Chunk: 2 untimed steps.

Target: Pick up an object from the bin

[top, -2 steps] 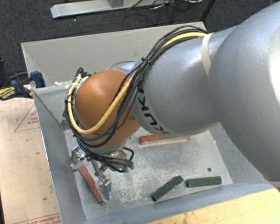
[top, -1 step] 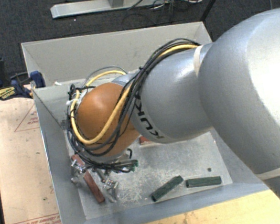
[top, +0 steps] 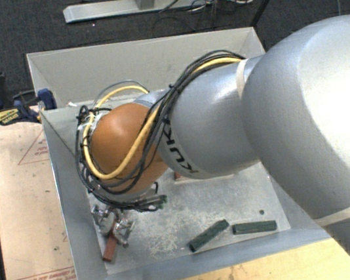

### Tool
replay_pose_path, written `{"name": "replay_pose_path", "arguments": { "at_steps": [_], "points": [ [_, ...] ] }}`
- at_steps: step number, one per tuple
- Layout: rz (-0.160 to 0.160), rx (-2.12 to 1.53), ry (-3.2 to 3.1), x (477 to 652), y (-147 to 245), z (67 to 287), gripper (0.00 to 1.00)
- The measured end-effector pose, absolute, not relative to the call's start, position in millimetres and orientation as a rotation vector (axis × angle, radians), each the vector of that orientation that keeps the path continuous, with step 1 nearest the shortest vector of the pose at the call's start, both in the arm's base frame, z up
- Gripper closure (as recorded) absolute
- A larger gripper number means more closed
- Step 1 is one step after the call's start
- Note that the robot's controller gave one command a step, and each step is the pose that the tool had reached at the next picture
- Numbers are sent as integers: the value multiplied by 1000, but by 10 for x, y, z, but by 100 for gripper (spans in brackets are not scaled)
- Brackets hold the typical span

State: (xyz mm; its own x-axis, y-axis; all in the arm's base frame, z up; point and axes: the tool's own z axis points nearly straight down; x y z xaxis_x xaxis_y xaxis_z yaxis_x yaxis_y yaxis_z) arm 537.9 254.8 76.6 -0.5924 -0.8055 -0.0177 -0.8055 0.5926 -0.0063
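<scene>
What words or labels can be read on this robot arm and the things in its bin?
"KUKA": black letters on the grey arm casing, partly behind cables.
No writing that I can make out on the left dark green bar, the right dark green bar or the reddish-brown piece.

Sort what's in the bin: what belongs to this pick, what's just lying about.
Job in hand: gripper, low in the view's lower left corner of the grey bin; red-brown block right at the gripper.
Lying about: slanted dark green bar; level dark green bar, both well away from the gripper.
</scene>
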Motion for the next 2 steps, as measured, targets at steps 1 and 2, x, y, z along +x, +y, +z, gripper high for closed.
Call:
{"name": "replay_pose_path", "arguments": {
  "at_steps": [1, 2],
  "points": [
    [4, -1410, 2787, 5379, 2548, 766, 100],
    [3, -1412, 2802, 5387, 2558, 996, 100]
  ]
}}
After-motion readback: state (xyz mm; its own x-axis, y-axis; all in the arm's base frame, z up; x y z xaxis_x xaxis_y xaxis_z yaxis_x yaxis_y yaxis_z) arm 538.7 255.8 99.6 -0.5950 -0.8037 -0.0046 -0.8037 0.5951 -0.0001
